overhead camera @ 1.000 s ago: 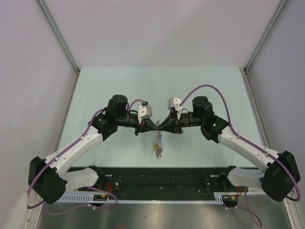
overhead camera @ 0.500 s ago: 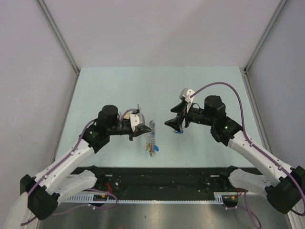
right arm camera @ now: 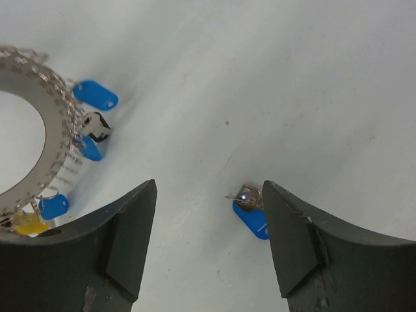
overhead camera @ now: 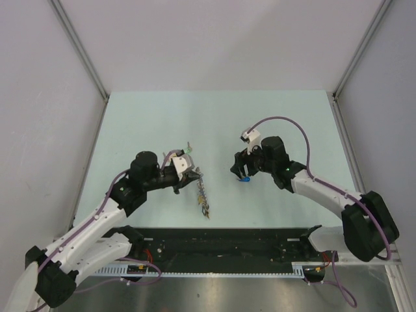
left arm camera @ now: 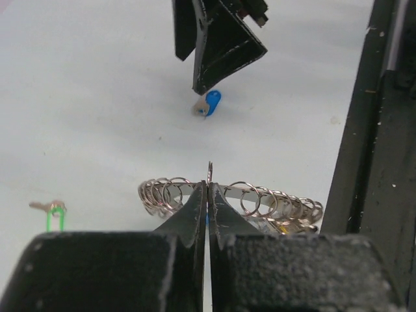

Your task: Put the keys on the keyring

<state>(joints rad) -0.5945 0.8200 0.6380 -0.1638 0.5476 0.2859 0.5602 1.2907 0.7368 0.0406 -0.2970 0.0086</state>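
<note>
Keyring [right arm camera: 57, 133]: cut off by the picture's left edge in the right wrist view. Its near side is hidden behind the left finger [left arm camera: 208, 186]. Green-tagged key [left arm camera: 54, 218]: blurred.

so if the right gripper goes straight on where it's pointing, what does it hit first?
Most likely the blue-tagged key, lying on the table between the open jaws of the right gripper, close to one finger. It sits off-centre, so a fingertip may touch bare table first; depth is unclear.

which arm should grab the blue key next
Right. The right tool is open just above the blue-tagged key lying on the table. The left tool is shut on the keyring, so it is busy.
</note>
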